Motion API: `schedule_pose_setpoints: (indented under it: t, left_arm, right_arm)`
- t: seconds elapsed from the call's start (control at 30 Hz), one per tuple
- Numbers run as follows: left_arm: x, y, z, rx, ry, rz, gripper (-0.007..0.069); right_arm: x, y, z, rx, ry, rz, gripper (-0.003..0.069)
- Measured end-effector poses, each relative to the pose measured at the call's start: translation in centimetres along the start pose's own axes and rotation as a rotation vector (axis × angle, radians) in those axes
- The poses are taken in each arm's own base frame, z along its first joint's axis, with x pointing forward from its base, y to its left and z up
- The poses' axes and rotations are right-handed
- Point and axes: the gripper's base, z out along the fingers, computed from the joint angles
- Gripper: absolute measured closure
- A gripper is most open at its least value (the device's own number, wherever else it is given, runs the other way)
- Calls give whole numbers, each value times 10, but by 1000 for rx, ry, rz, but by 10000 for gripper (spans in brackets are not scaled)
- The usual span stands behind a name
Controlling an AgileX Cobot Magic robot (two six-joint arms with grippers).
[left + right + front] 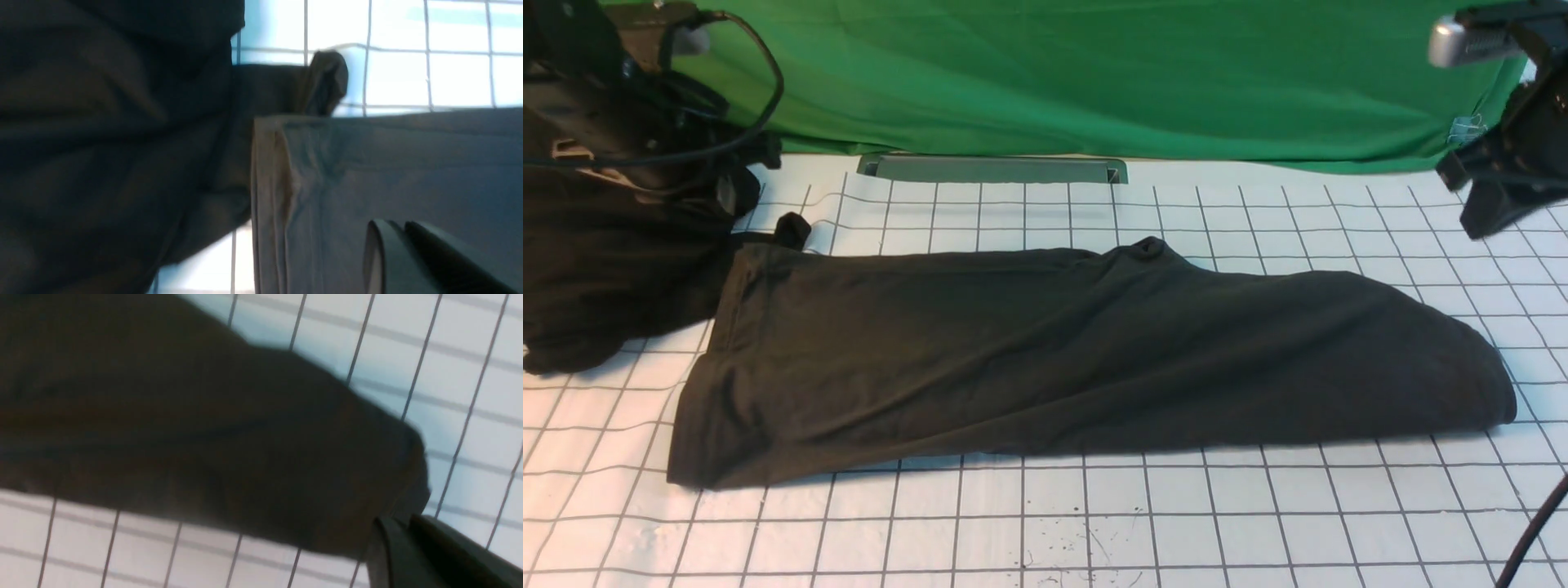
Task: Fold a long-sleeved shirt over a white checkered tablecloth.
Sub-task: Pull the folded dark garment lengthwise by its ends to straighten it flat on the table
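Observation:
The long-sleeved shirt [1078,351] lies folded into a long dark band across the white checkered tablecloth [1258,506], with no print showing. A cuff [792,229] pokes out at its far left corner. My left gripper [737,189] hangs above the shirt's left end. In the left wrist view its fingers [402,224] are shut and empty over the shirt's hem [388,163]. My right gripper [1474,224] is raised well above the shirt's right end. In the right wrist view its fingers [402,518] are shut with nothing between them, over the rounded end of the shirt [204,437].
A shapeless black cloth heap [596,278] lies at the left under my left arm, touching the shirt's end. The green backdrop [1094,73] hangs behind, with a grey slot [992,169] at the table's far edge. A black cable [1535,531] crosses the near right corner.

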Motion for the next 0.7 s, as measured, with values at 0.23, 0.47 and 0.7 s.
schedule_pose_setpoints:
  t: [0.23, 0.47, 0.7]
  left_arm:
    - [10, 1, 64, -5, 32, 3, 304]
    - [16, 2, 94, -13, 21, 20, 237]
    - [18, 3, 101, -19, 58, 25, 541]
  right_arm:
    - [31, 4, 7, -2, 29, 6, 606]
    - [38, 5, 8, -1, 27, 8, 596]
    - [38, 6, 5, -2, 15, 8, 590]
